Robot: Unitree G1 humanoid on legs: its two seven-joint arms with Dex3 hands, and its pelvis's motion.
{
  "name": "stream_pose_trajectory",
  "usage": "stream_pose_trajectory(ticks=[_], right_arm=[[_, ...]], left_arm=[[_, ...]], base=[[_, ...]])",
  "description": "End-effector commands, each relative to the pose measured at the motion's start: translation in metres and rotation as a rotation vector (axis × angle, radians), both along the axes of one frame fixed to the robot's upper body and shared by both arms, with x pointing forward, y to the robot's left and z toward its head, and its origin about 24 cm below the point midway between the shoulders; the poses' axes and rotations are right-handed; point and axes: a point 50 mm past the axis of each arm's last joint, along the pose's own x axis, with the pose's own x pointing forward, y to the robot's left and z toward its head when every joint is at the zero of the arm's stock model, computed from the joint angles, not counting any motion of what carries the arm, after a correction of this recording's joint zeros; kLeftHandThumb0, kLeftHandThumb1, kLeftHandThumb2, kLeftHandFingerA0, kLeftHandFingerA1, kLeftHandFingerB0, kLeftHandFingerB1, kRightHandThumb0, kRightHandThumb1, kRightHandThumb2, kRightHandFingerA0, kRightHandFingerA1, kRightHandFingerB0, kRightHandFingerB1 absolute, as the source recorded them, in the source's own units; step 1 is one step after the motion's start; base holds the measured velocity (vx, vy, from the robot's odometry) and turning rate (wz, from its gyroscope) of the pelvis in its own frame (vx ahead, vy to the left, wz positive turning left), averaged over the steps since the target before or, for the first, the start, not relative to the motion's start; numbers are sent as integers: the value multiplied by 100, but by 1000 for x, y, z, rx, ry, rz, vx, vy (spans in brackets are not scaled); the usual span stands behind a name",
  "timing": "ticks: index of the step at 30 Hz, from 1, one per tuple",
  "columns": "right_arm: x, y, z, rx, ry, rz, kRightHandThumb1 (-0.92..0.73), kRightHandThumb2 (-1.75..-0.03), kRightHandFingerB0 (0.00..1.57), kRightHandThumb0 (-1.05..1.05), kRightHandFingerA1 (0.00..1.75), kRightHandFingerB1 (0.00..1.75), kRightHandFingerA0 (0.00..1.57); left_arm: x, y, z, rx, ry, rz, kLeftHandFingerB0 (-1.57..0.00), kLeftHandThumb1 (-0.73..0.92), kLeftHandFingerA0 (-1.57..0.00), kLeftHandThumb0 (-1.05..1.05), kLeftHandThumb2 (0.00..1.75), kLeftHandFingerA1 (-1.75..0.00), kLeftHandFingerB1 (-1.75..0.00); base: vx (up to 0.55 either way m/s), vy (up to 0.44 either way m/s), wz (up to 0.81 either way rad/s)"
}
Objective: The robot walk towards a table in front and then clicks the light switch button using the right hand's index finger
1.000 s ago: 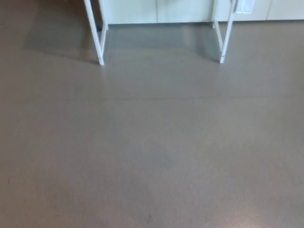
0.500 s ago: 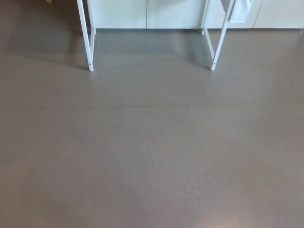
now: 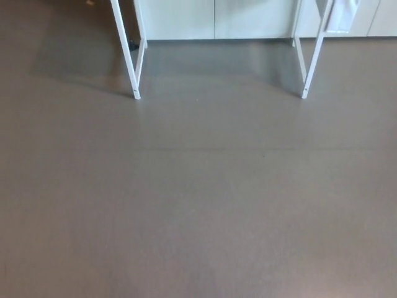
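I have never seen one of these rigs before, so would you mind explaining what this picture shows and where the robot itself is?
This view comes from a camera on the head of a two-armed humanoid robot, looking down ahead of it. Neither hand shows, so nothing is seen being held. Most of the picture is bare grey-brown smooth floor. At the top stand the thin white metal table legs, one pair on the left and one on the right; the tabletop itself is cut off, so the light switch cannot be seen. Behind the legs run pale cabinet fronts, and a small white object hangs beside the right legs, too cropped to identify. The table lies some way ahead of the robot.
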Motion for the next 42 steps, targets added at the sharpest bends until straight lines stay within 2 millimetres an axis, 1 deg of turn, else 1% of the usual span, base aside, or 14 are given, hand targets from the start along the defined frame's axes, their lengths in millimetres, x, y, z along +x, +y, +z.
stream_pose_trajectory(ticks=[1, 2, 4, 11, 13, 14, 16, 19, 20, 22, 30, 32, 38, 42], right_arm=[[-3, 0, 0, -13, 1, 1, -61, -60, 62, -54, 48, 42, 75], [-3, 0, -1, -13, 1, 0, -61, -60, 63, -55, 48, 42, 75], [4, 0, 0, -15, -12, -9, -60, -60, 63, -54, 48, 42, 75], [4, 2, 2, -3, -39, -11, -61, -60, 60, -54, 48, 42, 72], [8, 2, 3, -19, -46, -24, -62, -59, 55, -55, 47, 39, 65], [9, 1, 3, -21, -52, -26, -62, -59, 55, -55, 47, 39, 65], [11, 1, 3, -17, -61, -55, -61, -60, 49, -57, 43, 36, 53], [11, 1, 3, -21, -60, -63, -61, -60, 47, -58, 42, 35, 51], [11, 1, 3, -24, -56, -63, -62, -60, 45, -60, 41, 35, 48], [2, 6, -2, -19, -24, -47, -62, -60, 44, -61, 41, 34, 48], [-20, 6, -5, -1, 15, -65, -62, -60, 44, -64, 41, 34, 48], [-19, 6, -6, -1, 17, -65, -62, -60, 44, -64, 41, 34, 48], [-49, 7, -1, -28, 61, -43, -62, -60, 40, -66, 45, 34, 46], [-48, 5, -7, -16, 75, -69, -59, -59, 41, -64, 42, 33, 47]], left_arm=[[2, 6, 2, 45, 15, -3, -50, 70, -68, -17, 60, -47, -40], [2, 6, 3, 44, 14, -6, -48, 67, -63, -25, 71, -52, -46], [9, 7, 4, 35, -8, -17, -46, 70, -53, -21, 67, -49, -44], [9, 10, 5, 62, 0, -40, -45, 73, -45, -14, 61, -40, -38], [13, 10, 6, 60, -4, -23, -37, 71, -33, -17, 61, -37, -35], [15, 9, 7, 57, -11, -16, -37, 71, -33, -17, 61, -37, -35], [17, 9, 7, 72, -15, -10, -27, 71, -27, -21, 64, -37, -33], [18, 8, 9, 67, -25, 5, -25, 70, -25, -19, 63, -38, -32], [19, 9, 10, 47, -22, 4, -20, 74, -21, -17, 64, -36, -30], [7, 14, 11, 39, -2, 15, -17, 76, -18, -17, 66, -37, -31], [-10, 13, 7, 80, 44, 13, -23, 73, -23, -18, 64, -38, -31], [-10, 13, 6, 80, 45, 15, -23, 73, -23, -18, 64, -38, -31], [-37, 9, 2, 58, 112, 18, -22, 73, -22, -19, 64, -37, -30], [-36, 9, 2, 53, 102, 8, -20, 73, -20, -21, 66, -37, -31]], base=[[253, 1, -10], [260, 43, -16], [220, 93, -19], [346, 187, -18], [258, 146, 1], [213, 127, 12], [236, 65, 8], [184, -15, 9], [266, -86, 16], [310, -136, 16], [316, -157, 12], [244, 23, -14], [300, 139, -23], [266, 157, -15]])
